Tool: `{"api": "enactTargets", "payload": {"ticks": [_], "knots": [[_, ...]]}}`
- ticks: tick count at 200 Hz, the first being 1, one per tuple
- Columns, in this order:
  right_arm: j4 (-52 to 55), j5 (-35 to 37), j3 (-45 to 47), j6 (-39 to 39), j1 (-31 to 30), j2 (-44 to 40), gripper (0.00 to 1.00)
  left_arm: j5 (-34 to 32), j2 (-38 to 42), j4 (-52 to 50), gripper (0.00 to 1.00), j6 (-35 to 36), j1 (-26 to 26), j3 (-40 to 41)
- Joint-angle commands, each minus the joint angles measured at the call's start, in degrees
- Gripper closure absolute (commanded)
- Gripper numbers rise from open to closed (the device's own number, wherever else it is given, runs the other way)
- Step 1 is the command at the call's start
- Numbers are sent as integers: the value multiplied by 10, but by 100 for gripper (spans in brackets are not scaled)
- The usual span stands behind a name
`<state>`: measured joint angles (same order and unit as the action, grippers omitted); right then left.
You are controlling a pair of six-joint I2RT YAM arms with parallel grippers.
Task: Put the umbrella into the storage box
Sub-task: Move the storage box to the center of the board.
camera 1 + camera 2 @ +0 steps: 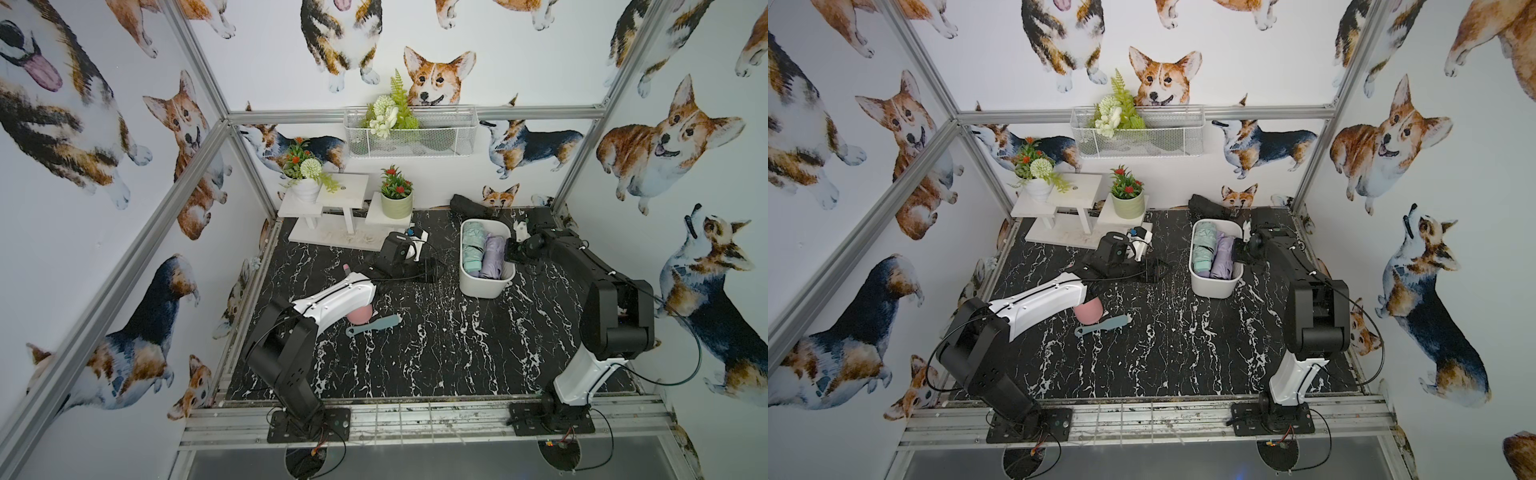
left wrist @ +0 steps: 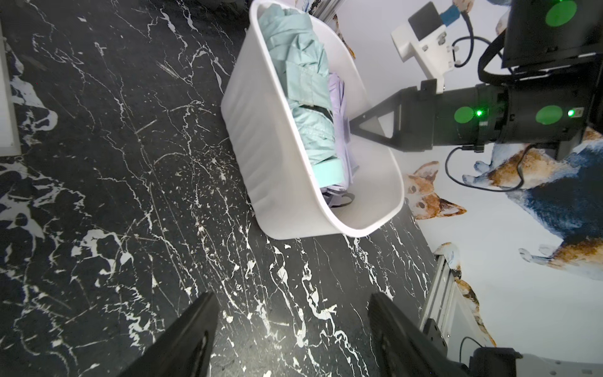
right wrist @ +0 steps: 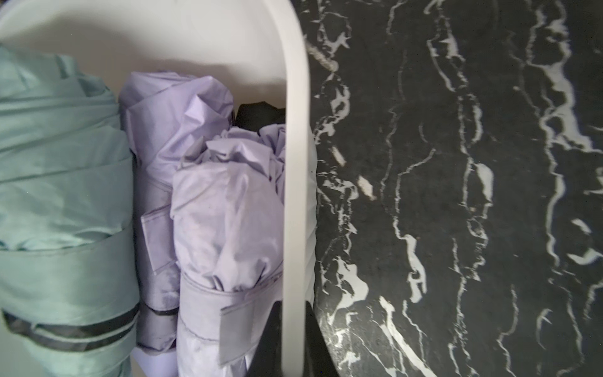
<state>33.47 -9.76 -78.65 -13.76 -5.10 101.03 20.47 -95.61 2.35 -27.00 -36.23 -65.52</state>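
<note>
The storage box [image 1: 484, 291] [image 1: 1212, 289] is a white tub on the black marble floor. A mint folded umbrella [image 1: 473, 247] [image 3: 58, 179] and a lilac one [image 1: 492, 255] [image 3: 222, 202] lie in it side by side. A black folded umbrella [image 1: 471, 204] [image 1: 1208, 204] lies behind the box against the back wall. My right gripper [image 3: 295, 342] [image 1: 508, 253] is shut on the box's right rim [image 3: 295, 163], one finger inside and one outside. My left gripper [image 2: 290, 297] [image 1: 432, 270] hangs open and empty left of the box, pointing at its wall [image 2: 261, 156].
A pink cup [image 1: 360, 316] and a teal brush [image 1: 372, 326] lie under the left arm. A white stepped stand [image 1: 328, 199] with potted plants, one in a green pot [image 1: 397, 203], is at the back left. A wire basket [image 1: 409, 133] hangs on the back wall.
</note>
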Motion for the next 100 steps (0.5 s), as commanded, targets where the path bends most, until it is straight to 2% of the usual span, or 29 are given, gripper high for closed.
{"api": "enactTargets", "payload": {"ticks": [1,13,20,41,56,66,100], "knots": [[-17,-55,-24,-3,-21,20,89,-17,21,-9,22,3,7,12],[-17,-71,-35,-6,-29,31,87,-20,24,-7,22,1,12,19],[-17,-73,-40,-9,-33,34,81,-21,27,-7,22,0,16,23],[-15,-64,-54,-16,-37,34,47,-19,28,-8,22,0,22,29],[-20,-40,-62,-12,-35,23,30,-17,28,-8,22,0,25,31],[-23,-38,-69,-8,-28,16,25,-16,27,-8,22,1,26,31],[-56,-78,-81,-19,30,-4,23,-11,18,-7,22,4,27,26]]}}
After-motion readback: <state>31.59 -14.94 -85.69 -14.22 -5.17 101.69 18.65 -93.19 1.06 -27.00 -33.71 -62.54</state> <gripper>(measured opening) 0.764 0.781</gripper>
